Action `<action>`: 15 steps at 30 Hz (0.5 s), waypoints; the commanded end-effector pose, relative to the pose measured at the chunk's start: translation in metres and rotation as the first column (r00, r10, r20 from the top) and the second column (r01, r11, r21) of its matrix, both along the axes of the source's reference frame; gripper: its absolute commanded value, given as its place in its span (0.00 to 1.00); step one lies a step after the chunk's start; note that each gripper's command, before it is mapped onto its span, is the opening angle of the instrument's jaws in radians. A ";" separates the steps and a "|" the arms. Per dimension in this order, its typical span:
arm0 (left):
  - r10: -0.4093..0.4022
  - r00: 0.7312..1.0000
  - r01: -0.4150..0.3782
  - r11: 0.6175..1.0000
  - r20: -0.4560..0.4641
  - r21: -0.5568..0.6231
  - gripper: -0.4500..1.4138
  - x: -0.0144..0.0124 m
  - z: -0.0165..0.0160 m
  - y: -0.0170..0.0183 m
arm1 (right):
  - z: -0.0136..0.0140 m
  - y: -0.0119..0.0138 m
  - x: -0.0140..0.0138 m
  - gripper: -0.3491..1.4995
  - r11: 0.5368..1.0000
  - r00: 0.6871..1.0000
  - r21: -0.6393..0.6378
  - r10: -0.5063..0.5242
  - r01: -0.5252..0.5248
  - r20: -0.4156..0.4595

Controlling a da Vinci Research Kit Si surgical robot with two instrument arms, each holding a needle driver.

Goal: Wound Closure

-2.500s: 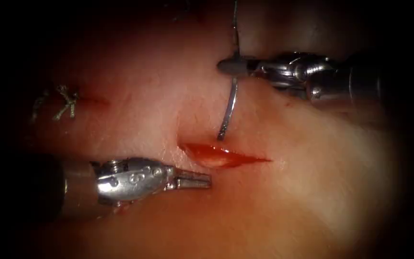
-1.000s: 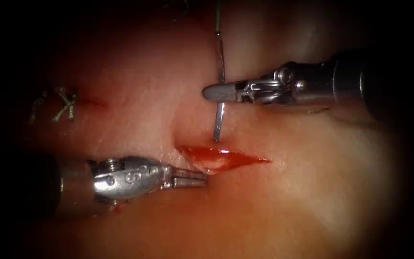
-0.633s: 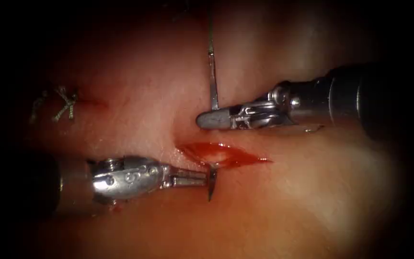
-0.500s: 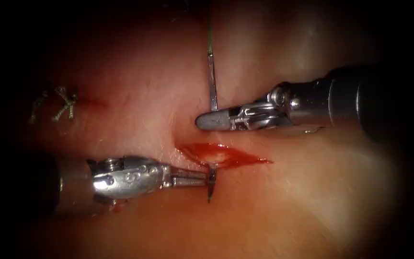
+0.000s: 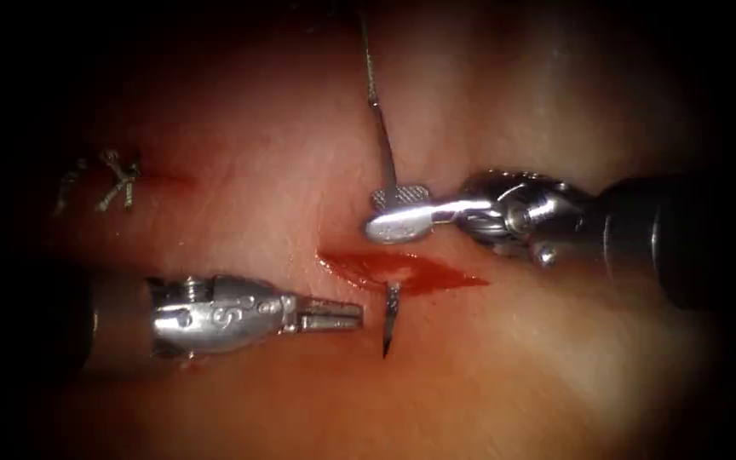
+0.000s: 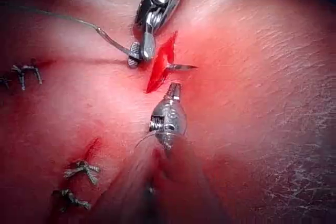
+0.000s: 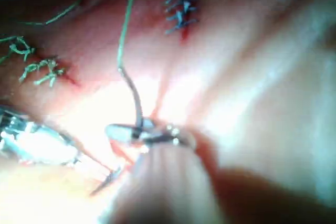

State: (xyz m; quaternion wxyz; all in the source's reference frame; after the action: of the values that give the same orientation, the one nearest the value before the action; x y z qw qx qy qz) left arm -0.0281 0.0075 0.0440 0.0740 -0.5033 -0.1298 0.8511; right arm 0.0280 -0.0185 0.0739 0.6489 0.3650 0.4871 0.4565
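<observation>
The tissue (image 5: pixel 555 358) lies under both my tools with the cut (image 5: pixel 411 271) at its middle, running from nine toward three o'clock, so a stitch has to cross it from twelve to six. At ten o'clock from the cut sit older stitches (image 5: pixel 117 181).

My right claw (image 5: pixel 398 213) comes in from three o'clock and is open around the needle (image 5: pixel 389 328) near its tail end, just at the twelve o'clock lip of the cut; from there, the curve can pass under the wound. The needle is in the tissue: its body is buried beneath the cut and its point stands free at the six o'clock lip.

My left claw (image 5: pixel 342 315) lies at nine o'clock from that point, just beside it, jaws together and grasping nothing, placed to meet the tip.

The thread (image 5: pixel 370 64) trails from the needle's tail toward twelve o'clock.
</observation>
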 end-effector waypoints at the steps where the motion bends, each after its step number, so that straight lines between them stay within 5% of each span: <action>1: 0.007 0.999 -0.006 1.000 0.033 -0.031 0.21 -0.0003 0.0005 -0.0003 | 0.0010 0.0010 -0.0003 0.85 1.000 1.000 -0.003 0.013 -0.013 0.011; 15: 0.019 0.998 -0.015 0.997 0.053 -0.070 0.16 -0.0006 0.0007 -0.0005 | -0.0005 0.0044 -0.0011 0.85 0.980 0.996 -0.197 0.035 -0.020 0.076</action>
State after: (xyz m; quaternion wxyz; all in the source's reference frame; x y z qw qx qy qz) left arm -0.0283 0.0071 0.0440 0.0451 -0.5270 -0.1072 0.8418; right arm 0.0261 -0.0139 0.0727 0.6985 0.2610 0.5081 0.4311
